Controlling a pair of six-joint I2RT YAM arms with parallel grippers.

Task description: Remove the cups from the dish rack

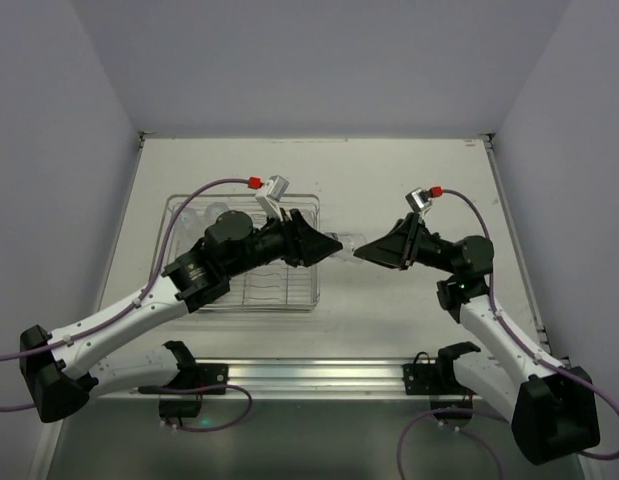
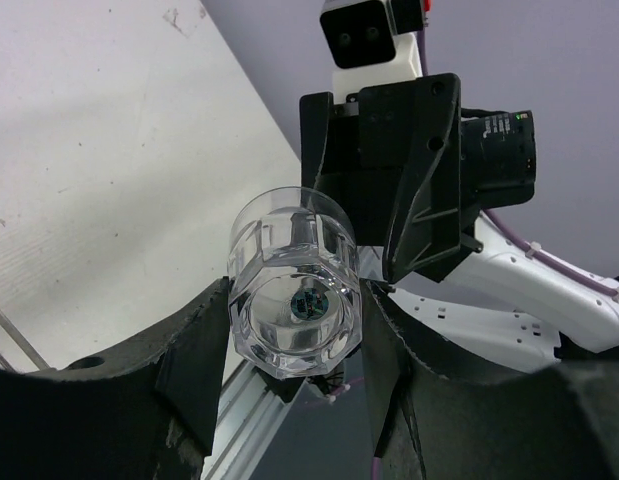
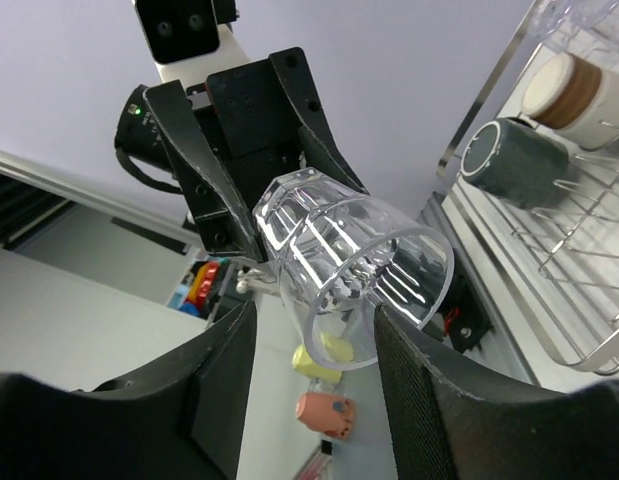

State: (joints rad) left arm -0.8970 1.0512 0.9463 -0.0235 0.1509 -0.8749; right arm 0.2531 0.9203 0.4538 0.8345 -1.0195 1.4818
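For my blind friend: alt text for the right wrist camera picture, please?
A clear glass, gripped by the left arm's jaws, faces the camera mouth-first. Right, a wire dish rack holds a cream cup and a dark mug.

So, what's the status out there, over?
Left gripper shut on clear tumbler, midair. Right gripper open around its rim end. Cream cup, dark mug in dish rack. Nothing in the way.

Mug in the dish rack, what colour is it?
Dark grey-green mug, clearest in right wrist view.
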